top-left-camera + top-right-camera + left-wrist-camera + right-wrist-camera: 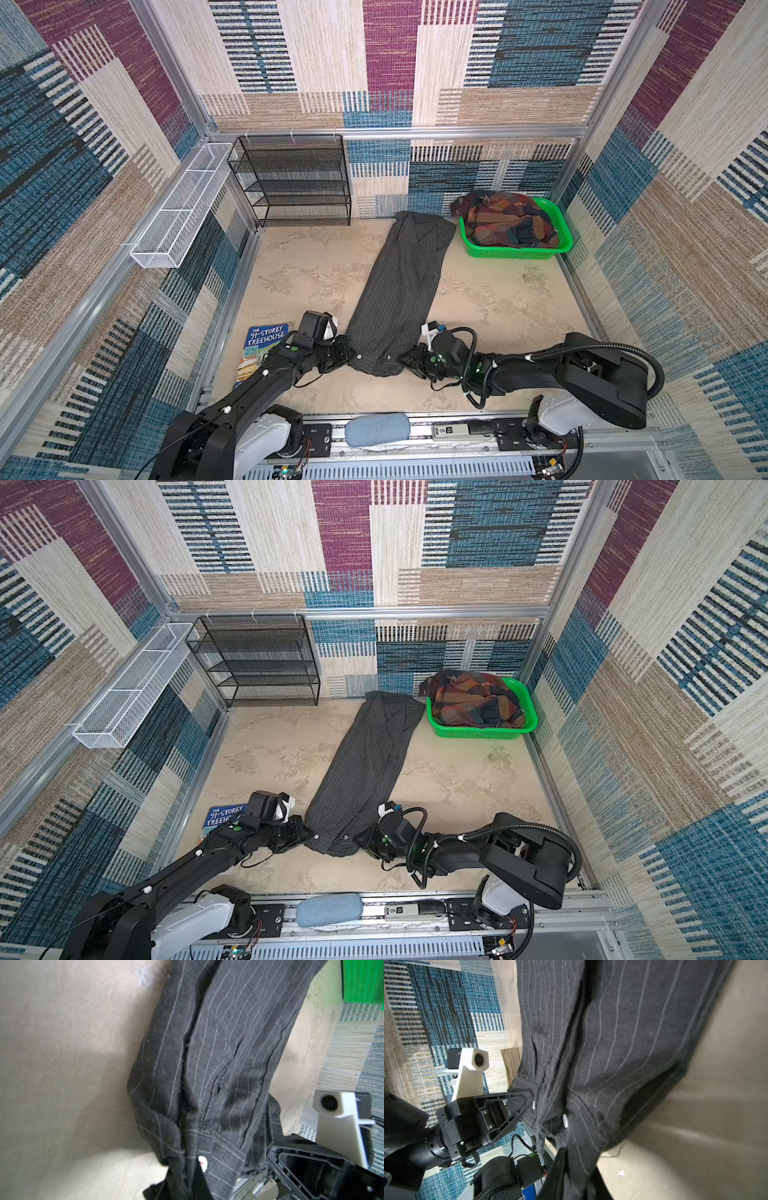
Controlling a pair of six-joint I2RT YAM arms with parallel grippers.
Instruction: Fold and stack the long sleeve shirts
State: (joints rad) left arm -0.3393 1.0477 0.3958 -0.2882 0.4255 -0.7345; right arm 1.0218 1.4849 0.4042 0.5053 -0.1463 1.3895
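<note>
We stretch our left arm (pixel 249 390) and right arm (pixel 521 366) low and forward, wrists turned inward, so the left pincer (pixel 352 356) and right pincer (pixel 402 358) face each other, near together, both pinched closed.

One readable title, on a book lying at the near left of the floor.
The blue illustrated paperback book (pixel 259 353) carries "THE 91-STOREY TREEHOUSE" in pale, hand-drawn capitals across the top of its cover, with the small "THE" set above the number. In a top view all three lines show; in a top view (pixel 222 818) the black left arm (pixel 232 845) covers the end of the last word, leaving "91-STOREY" and "TREEHO" (the drawings lower on the cover are too small to make out). A small pale box (pixel 451 432) on the near metal rail bears a dark mark with characters too small to read.
</note>
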